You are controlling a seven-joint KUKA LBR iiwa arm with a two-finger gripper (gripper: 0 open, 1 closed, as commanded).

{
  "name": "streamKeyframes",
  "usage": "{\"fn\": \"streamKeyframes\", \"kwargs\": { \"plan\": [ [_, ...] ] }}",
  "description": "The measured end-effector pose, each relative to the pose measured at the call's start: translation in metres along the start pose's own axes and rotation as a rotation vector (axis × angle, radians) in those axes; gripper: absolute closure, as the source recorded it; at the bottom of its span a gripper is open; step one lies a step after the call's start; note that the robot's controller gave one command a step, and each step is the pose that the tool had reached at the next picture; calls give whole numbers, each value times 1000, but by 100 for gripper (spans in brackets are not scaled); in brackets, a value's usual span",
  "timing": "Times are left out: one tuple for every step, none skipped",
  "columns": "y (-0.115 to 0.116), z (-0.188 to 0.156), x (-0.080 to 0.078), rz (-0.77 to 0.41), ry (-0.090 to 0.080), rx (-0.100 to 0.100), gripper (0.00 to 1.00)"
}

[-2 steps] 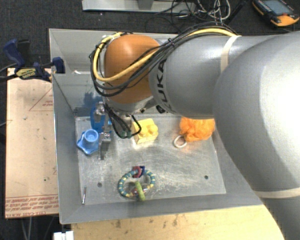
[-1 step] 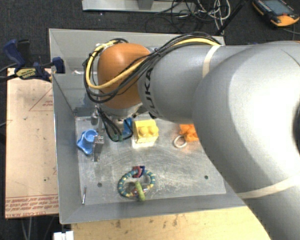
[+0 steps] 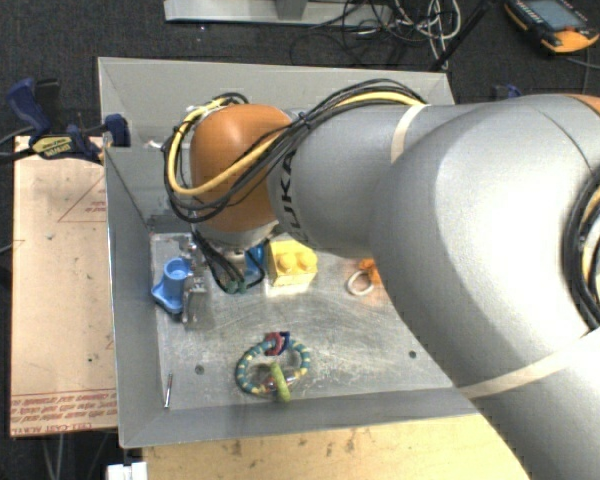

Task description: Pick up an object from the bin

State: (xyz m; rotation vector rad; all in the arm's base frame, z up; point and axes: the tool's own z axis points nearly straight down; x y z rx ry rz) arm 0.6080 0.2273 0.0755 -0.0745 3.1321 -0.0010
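My gripper [image 3: 192,296] hangs low over the left part of the bin floor, beneath the arm's wrist. It is right beside a small blue cup-like thing [image 3: 170,284], which lies just to its left and touches or nearly touches it. To the right of the gripper sits a yellow block with studs on top [image 3: 291,266]. A blue piece [image 3: 254,261] shows between the gripper and the yellow block, partly hidden by cables.
A multicoloured ring toy [image 3: 272,368] lies near the front wall. A small orange and white thing [image 3: 362,280] sits at the right, half under the arm. A thin metal pin [image 3: 167,390] lies at the front left corner. The arm covers the bin's right side.
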Motion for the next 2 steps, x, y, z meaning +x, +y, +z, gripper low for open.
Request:
{"fn": "streamKeyframes", "kwargs": {
  "plan": [
    [0, 0, 0, 0, 0, 0, 100],
    [-35, -157, -6, 18, 2, -2, 100]
  ]
}}
